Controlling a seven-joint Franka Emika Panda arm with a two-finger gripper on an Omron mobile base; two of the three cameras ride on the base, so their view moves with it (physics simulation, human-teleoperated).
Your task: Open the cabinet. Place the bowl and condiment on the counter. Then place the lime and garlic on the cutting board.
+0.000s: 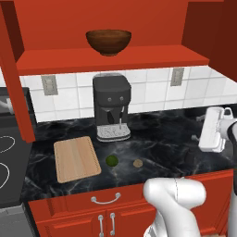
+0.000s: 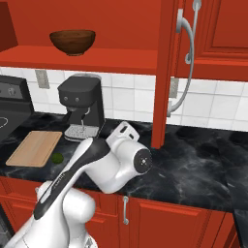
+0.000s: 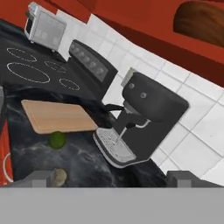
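The red wall cabinet (image 1: 111, 60) stands open, its right door (image 2: 167, 72) swung out toward me. The dark brown bowl (image 1: 108, 41) rests on its lower shelf, above the coffee machine. On the black counter (image 1: 176, 143) lie the tan cutting board (image 1: 76, 159), the green lime (image 1: 111, 160) just right of it, and the beige garlic (image 1: 138, 163) right of the lime. My gripper (image 1: 200, 128) hovers over the counter's right part, open and holding nothing. In the hand view its fingertips (image 3: 39, 177) frame the garlic (image 3: 59, 176) and lime (image 3: 57, 140). The condiment is out of view.
A black coffee machine (image 1: 111, 106) stands against the tiled wall behind the lime. A stove (image 1: 7, 162) borders the counter on the left, with a toaster-like appliance (image 3: 43, 26) beyond it. The open left door (image 1: 16, 78) hangs over the counter's left end.
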